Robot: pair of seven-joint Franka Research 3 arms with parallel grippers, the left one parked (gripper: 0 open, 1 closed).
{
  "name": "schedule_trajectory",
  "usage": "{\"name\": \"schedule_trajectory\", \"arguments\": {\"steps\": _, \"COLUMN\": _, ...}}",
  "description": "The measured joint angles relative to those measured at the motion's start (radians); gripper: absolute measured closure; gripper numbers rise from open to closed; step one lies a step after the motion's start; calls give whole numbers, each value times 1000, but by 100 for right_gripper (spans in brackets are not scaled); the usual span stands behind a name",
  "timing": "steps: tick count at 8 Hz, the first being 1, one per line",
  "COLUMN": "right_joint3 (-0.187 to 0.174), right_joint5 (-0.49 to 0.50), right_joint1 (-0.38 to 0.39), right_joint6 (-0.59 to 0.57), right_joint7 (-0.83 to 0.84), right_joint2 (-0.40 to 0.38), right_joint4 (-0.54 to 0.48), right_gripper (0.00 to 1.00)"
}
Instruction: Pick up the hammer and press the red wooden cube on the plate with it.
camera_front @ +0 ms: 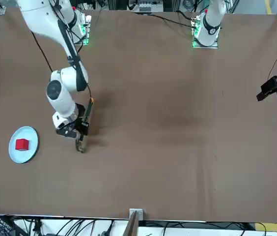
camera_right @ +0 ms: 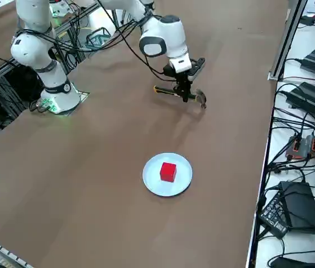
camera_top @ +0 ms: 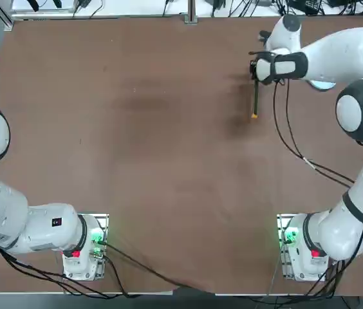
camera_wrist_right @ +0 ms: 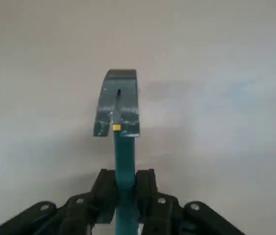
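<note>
Brown tabletop (camera_top: pixel 168 161); at far right, right claw (camera_wrist_right: pixel 126 188) clenched around green handle of hammer (camera_wrist_right: pixel 124 156). Red cube (camera_right: pixel 168 172) on pale plate (camera_right: pixel 153 181), right of hammer.

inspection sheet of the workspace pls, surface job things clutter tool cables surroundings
surface: smooth brown tabletop
job's things: small bright red block on round light blue-white plate; slim claw hammer with dark green handle held off the plate
clutter: nothing seen
tool: right tool shut on the hammer's handle, its two black fingers on either side, claw end showing beyond them
cables: black cables along the right arm, some reaching over the tabletop
surroundings: black boxes and tangled wiring on a white surface beside the table
</note>
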Motion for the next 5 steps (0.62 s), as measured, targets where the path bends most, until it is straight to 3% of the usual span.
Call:
{"name": "schedule_trajectory", "arguments": {"steps": 3, "right_joint3": -159, "right_joint5": -2, "right_joint1": -23, "right_joint6": -253, "right_joint7": -206, "right_joint2": -88, "right_joint4": 99, "right_gripper": 79}}
{"name": "schedule_trajectory", "arguments": {"steps": 4, "right_joint3": -199, "right_joint5": -2, "right_joint1": -59, "right_joint6": -324, "right_joint7": -298, "right_joint2": -99, "right_joint4": 145, "right_gripper": 79}}
{"name": "schedule_trajectory", "arguments": {"steps": 5, "right_joint3": -213, "right_joint5": -1, "right_joint1": -116, "right_joint6": -358, "right_joint7": -378, "right_joint2": -100, "right_joint4": 179, "right_gripper": 79}}
